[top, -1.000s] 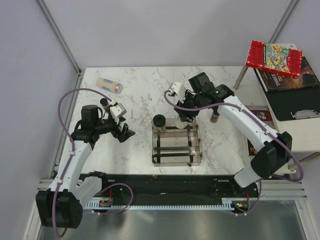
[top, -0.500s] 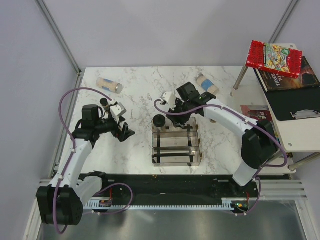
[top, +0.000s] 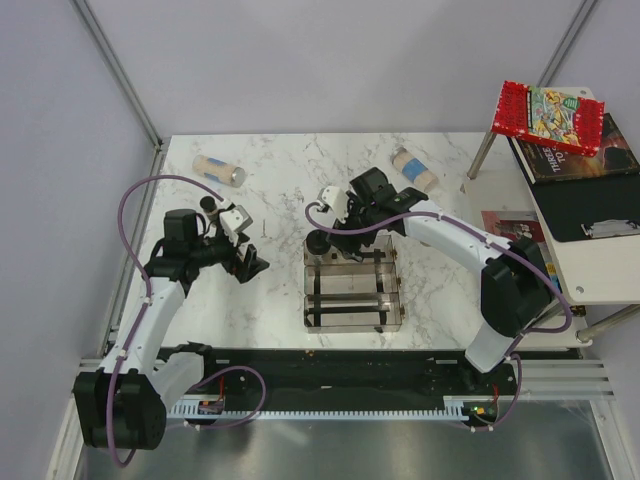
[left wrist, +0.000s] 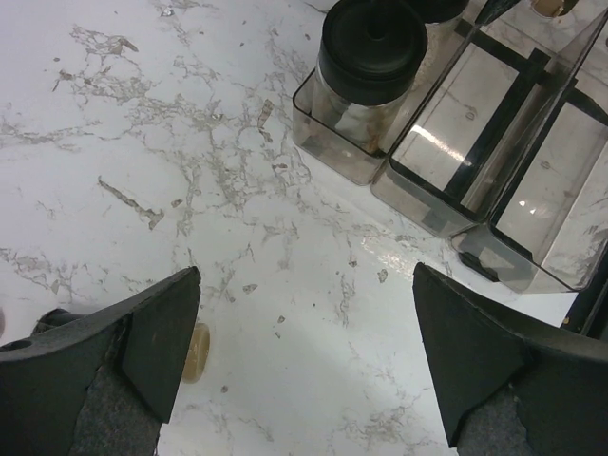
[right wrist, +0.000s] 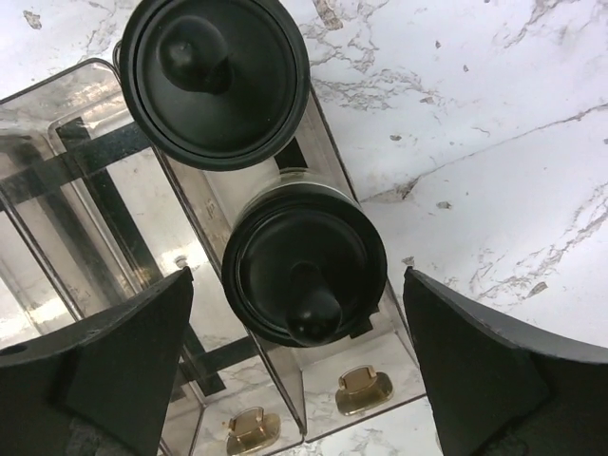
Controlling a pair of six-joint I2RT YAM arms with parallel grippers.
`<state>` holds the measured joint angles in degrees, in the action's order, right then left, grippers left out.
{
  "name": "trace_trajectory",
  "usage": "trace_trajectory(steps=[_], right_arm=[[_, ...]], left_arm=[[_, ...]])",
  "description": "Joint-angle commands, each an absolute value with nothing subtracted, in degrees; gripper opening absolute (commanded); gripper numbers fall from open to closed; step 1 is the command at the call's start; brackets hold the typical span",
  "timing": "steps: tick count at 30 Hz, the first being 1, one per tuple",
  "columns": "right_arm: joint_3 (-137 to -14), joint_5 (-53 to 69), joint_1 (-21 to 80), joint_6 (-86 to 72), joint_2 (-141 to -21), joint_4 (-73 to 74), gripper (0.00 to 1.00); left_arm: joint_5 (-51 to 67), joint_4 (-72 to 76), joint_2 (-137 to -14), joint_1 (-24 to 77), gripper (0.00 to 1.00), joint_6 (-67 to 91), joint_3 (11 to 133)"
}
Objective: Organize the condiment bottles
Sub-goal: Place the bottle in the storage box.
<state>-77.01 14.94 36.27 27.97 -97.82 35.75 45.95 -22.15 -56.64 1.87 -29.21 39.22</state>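
Observation:
The clear rack (top: 352,300) stands mid-table. Two black-lidded jars stand in its back compartment: one (right wrist: 214,81) at the end, the other (right wrist: 304,264) beside it. My right gripper (right wrist: 296,313) is open, with its fingers (right wrist: 123,370) standing wide on either side of the second jar, just above it. From above it (top: 338,230) covers that jar, and only the first jar (top: 318,243) shows. My left gripper (top: 250,264) is open and empty over bare marble, left of the rack (left wrist: 494,142). Two beige-filled bottles lie at the back, one on the left (top: 218,170) and one on the right (top: 413,168).
A side table at the right holds books (top: 570,170) and a red box (top: 545,115). A red booklet (top: 515,225) lies at the table's right edge. The tan end of a lying dark bottle shows by my left finger. The rack's other two compartments hold nothing.
My right gripper has moved left from the rack's far-right corner toward its far-left corner, uncovering the right beige bottle. The left arm has barely moved.

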Motion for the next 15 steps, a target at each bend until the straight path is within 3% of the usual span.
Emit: trace_trajectory(steps=[1, 8, 15], right_arm=[[-78.6, 14.9, 36.6, 28.8, -91.9, 34.6, 0.98], [-81.3, 4.7, 36.2, 32.0, -80.6, 38.6, 0.98], [-70.3, 5.7, 34.6, 35.3, -68.7, 36.7, 0.98]], left_arm=[[44.1, -19.4, -56.3, 1.1, 0.99, -26.8, 39.0], [21.9, -9.9, -57.6, -2.1, 1.0, -21.2, 37.4], [15.7, -9.8, -61.4, -7.3, 1.0, -18.0, 41.0]])
